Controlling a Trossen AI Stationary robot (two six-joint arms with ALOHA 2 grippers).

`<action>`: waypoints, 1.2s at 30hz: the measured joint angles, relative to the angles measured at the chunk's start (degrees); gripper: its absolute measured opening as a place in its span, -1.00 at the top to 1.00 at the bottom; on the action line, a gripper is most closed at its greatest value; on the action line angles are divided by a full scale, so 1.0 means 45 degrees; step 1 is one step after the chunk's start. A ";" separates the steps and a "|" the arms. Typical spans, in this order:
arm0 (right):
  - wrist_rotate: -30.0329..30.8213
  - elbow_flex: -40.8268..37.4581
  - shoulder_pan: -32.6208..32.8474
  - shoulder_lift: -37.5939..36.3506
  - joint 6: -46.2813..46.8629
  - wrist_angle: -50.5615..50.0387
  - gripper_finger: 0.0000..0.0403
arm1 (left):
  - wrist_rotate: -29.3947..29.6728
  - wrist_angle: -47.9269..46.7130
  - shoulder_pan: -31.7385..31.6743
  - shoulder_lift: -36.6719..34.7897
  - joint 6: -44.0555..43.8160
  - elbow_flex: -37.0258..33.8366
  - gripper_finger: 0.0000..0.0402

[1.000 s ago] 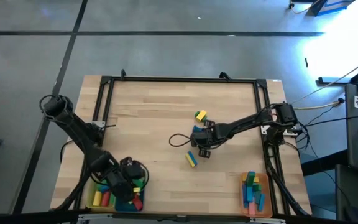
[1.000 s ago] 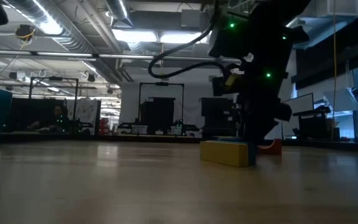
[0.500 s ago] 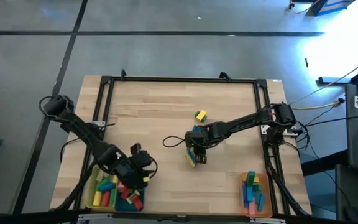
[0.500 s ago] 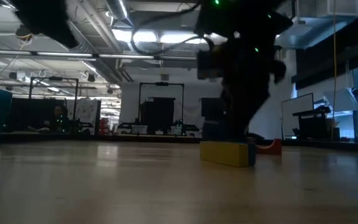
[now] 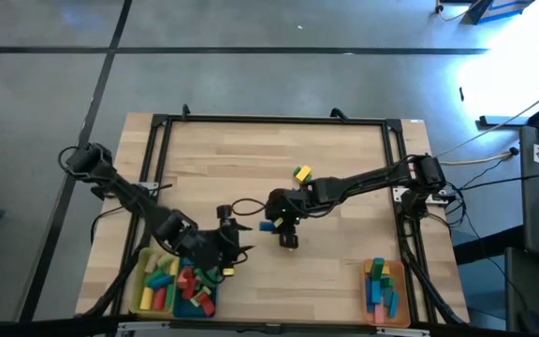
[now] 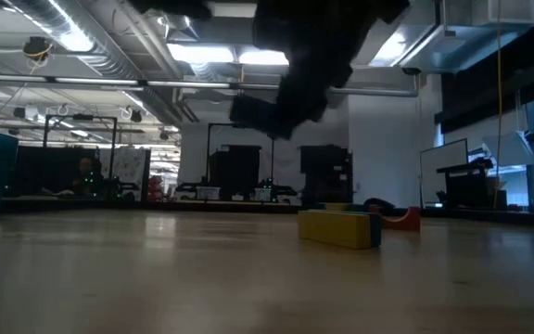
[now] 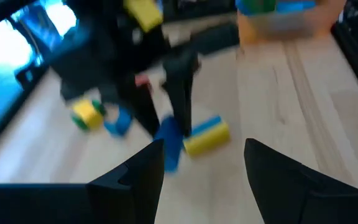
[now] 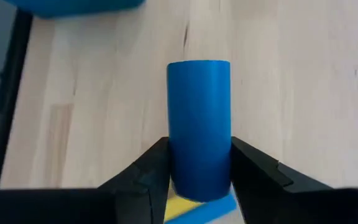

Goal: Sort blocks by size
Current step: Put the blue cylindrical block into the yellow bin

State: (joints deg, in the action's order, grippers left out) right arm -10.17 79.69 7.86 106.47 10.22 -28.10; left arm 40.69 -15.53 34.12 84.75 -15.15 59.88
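A blue block (image 8: 199, 124), a rounded bar, stands clamped between the two fingers of the right claw (image 5: 271, 225), which hangs over the middle of the desk (image 5: 223, 159) in the high view. Just under and beside it a yellow-and-blue block (image 6: 338, 227) lies flat on the wood, with a red arch (image 6: 402, 219) showing behind it in the low view; another yellow block (image 5: 301, 173) sits a little further up the frame. At the lower right of the high view an orange tray (image 5: 383, 292) holds long blue and green blocks; at the lower left a yellow tray (image 5: 142, 292) and a teal tray (image 5: 193, 307) hold mixed short ones. The left claw (image 5: 232, 251) hovers well above the bare wood to the right of those left trays with its fingers apart and nothing between them. No writing or label can be read.
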 joint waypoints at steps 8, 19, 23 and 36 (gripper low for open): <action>0.0000 0.0056 0.0000 -0.0009 0.1109 0.0689 0.29 | -0.0086 0.2020 -0.0828 0.0005 0.2948 0.0000 0.01; 0.0006 0.0056 -0.0001 -0.0009 0.0951 0.1963 0.29 | -0.0239 0.1804 -0.0639 -0.0393 0.2407 0.0000 0.01; 0.0282 0.0053 0.0000 -0.0187 0.0332 0.1942 0.29 | 0.0110 0.1013 -0.0058 -0.1297 0.1463 0.0000 0.04; 0.3177 0.0052 0.0015 -0.3326 -0.3099 0.1906 0.29 | 0.2434 -0.1595 0.0433 -0.3305 -0.2323 -0.0425 0.23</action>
State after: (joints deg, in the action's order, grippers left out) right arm 4.12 79.92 7.92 91.51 -3.73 -19.53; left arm 51.65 -22.71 36.07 69.88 -25.61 57.97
